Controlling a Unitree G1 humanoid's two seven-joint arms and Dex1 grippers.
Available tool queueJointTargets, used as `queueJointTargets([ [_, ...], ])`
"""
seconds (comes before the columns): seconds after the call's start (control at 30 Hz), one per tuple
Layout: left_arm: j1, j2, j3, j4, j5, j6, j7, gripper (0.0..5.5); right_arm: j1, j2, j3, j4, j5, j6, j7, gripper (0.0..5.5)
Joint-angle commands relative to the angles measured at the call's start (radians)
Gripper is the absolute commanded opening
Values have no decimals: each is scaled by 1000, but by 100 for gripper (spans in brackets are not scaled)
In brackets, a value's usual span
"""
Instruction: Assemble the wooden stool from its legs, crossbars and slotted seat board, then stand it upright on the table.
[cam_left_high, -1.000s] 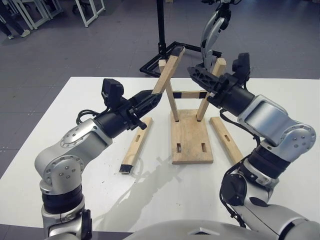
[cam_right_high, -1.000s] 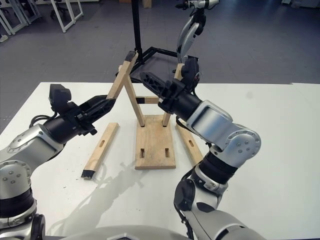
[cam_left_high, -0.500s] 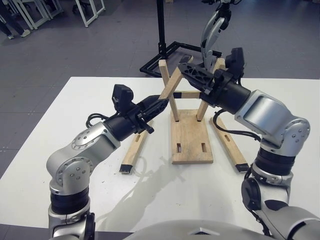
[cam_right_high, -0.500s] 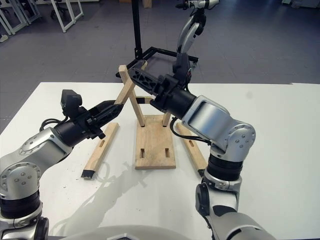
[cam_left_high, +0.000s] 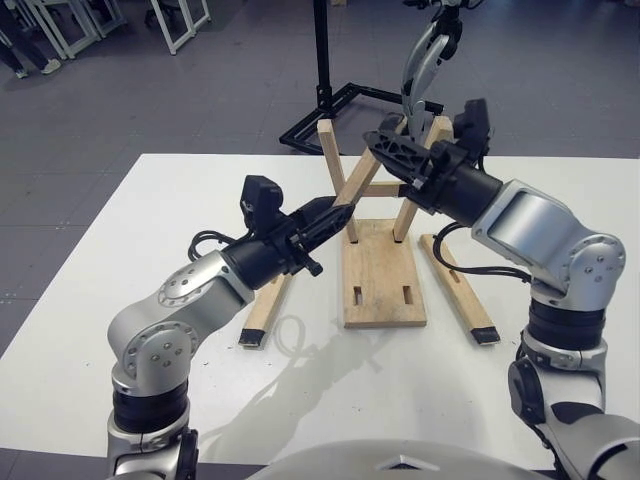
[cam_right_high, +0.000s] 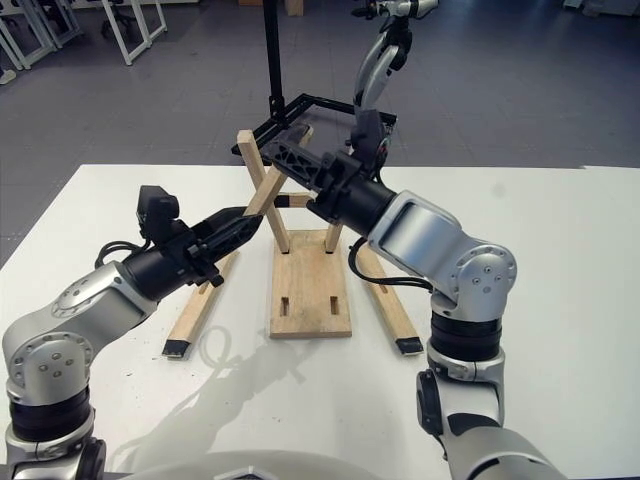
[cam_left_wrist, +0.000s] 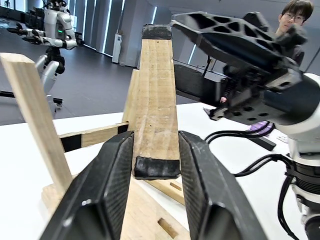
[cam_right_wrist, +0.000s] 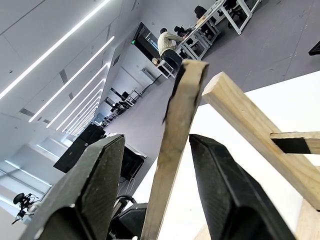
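The pale wooden stool (cam_left_high: 378, 235) sat half built toward the white table's (cam_left_high: 150, 200) far edge, with two legs upright in the flat slotted seat board (cam_left_high: 384, 280). The left gripper (cam_left_high: 338, 207) clamped a loose black-tipped wooden crossbar (cam_left_wrist: 156, 100), and the right gripper (cam_left_high: 378, 148) straddled its top, fingers spread. The next move was probably to pass it to the right gripper.

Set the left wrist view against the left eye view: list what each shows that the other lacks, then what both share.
Left wrist, not left eye: both fingers of the left gripper pressing the black-capped end of the held crossbar.
Left eye, not left wrist: the loose slotted bar lying left of the seat board, and the board's full outline.
Both: the tilted held crossbar, the right gripper straddling its upper part, a standing leg and the other crossbar.
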Motion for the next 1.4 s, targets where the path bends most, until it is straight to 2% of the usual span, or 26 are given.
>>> queueJointTargets([
  [0.03, 21, -6, -24, -19, 6, 4, 21, 133, -35, -6, 3, 53, -58, -25, 26, 235],
  [0.1, 24, -4, -26, -16, 9, 1, 22, 133, -36, 4, -4, 67, -64, -40, 15, 217],
  [0.3, 32, -8, -34, -14, 21, -7, 24, 133, -9, 22, 4, 52, 0, -58, -44, 87],
  [0.47, 34, 20, -51, -23, 52, -4, -9, 133, 13, 28, 25, 55, 74, -72, -136, 68],
  [0.73, 44, 75, -22, -9, 47, 12, -54, 133, 68, -100, 43, 73, 143, -27, -203, 59],
  [0.87, 34, 67, -4, -10, -53, 41, -53, 234, 82, -120, 41, 72, 130, -42, -193, 41],
  [0.93, 36, 84, 19, -10, -112, 49, -62, 263, 93, -135, 36, 68, 90, -42, -170, 41],
  [1.03, 45, 123, 42, 8, -115, 52, -74, 316, 107, -222, 14, 14, -97, -33, -55, 41],
  [1.13, 57, 115, 55, 81, 29, 8, 25, 353, 179, -391, 6, -123, -399, -56, 122, 41],
  [1.2, 77, 80, 70, 124, 112, -12, 112, 356, 247, -445, 0, -183, -556, -94, 211, 41],
  [1.3, 89, 19, 78, 152, 177, -21, 204, 356, 358, -435, -10, -204, -714, -159, 300, 41],
  [1.4, 78, -6, 71, 158, 213, -14, 221, 356, 437, -383, 7, -164, -846, -224, 363, 41],
])
